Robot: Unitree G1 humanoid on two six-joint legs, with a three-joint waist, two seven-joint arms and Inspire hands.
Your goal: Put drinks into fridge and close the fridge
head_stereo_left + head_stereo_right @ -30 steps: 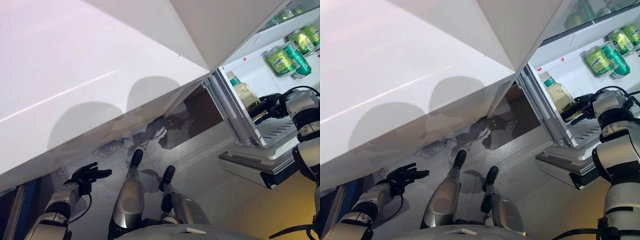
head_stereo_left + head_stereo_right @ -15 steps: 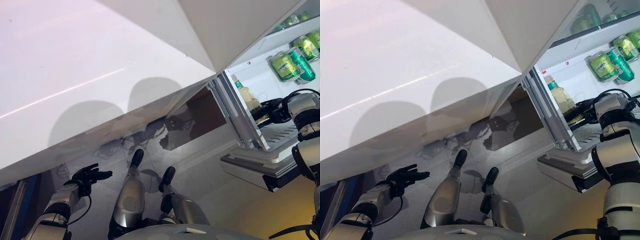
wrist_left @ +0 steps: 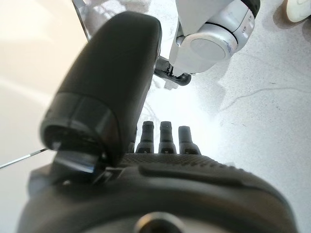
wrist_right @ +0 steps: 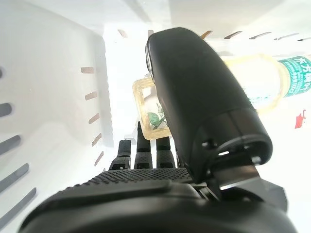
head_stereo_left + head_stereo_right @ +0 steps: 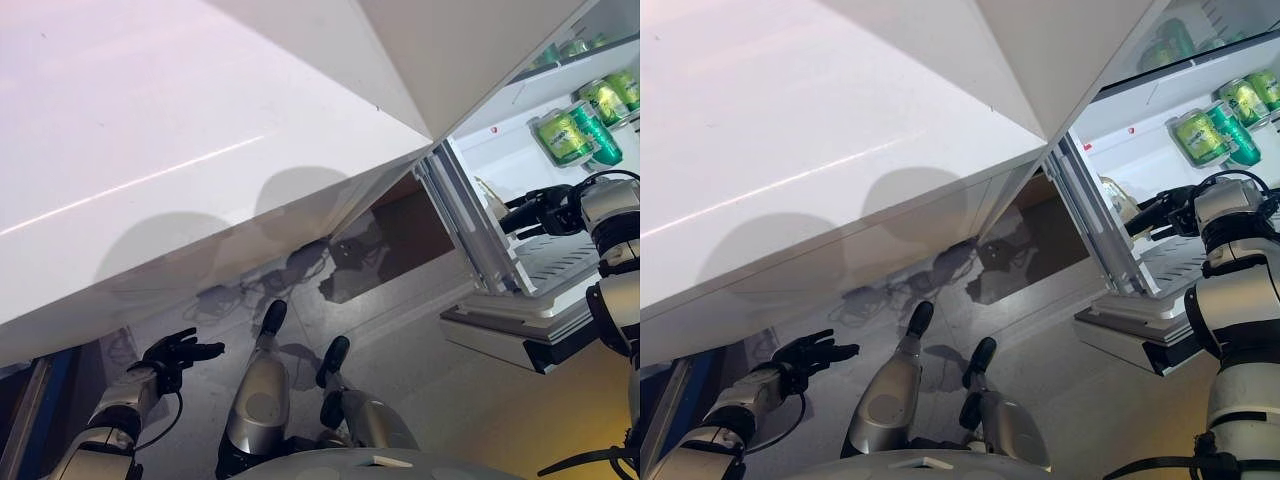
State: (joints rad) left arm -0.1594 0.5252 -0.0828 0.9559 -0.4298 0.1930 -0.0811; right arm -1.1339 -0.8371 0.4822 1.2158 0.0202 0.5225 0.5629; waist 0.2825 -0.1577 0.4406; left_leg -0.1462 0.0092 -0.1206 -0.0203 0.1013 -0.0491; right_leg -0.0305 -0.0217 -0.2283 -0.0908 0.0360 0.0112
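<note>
My right hand point(image 5: 548, 211), fingers straight and apart, has just let go of the pale bottle point(image 4: 204, 92) lying inside the fridge point(image 5: 560, 270); my left hand point(image 5: 178, 351) hangs open.

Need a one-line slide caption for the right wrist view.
Right hand, fingers straight, just behind a pale yellow bottle lying inside the white fridge.
</note>
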